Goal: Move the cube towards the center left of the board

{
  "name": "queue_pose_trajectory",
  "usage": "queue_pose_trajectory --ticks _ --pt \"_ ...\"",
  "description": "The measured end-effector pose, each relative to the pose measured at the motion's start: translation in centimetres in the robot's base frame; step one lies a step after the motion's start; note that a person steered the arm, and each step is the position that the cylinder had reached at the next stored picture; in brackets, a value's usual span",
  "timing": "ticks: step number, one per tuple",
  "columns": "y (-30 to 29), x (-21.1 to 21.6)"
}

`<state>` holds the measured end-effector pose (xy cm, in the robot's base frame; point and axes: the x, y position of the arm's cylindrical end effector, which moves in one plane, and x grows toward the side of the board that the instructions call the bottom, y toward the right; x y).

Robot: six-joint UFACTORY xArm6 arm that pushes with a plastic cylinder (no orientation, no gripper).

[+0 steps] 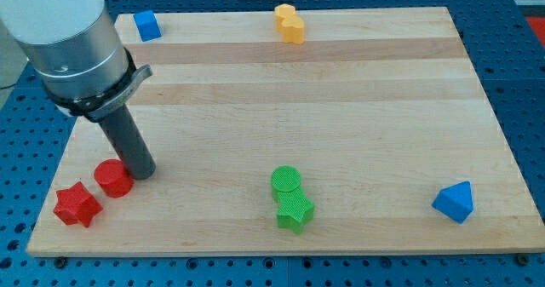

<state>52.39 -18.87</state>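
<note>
Wooden board (341,108) on blue perforated bench. Lower left: red star (77,204), red cylinder (112,178) beside it, my tip (143,173) touching the cylinder's right side; plain rod, no jaws to open or close. Upper left corner: blue cube (148,25). Top centre: yellow block (289,23). Bottom centre: green cylinder (287,181) touching green star (295,211). Lower right: blue wedge-like block (453,202)

a pale wooden board (341,108) made of lengthwise planks filled most of the view. it lay on a blue surface (528,83) dotted with small holes, visible around every edge. even light fell across the wood.
</note>
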Motion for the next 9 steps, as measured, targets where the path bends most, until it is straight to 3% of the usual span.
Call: queue_pose_trajectory --ticks 3,5,9 --pt "-2.0 0.6" --pt "-0.3 -5.4" --pt "1.6 -5.4"
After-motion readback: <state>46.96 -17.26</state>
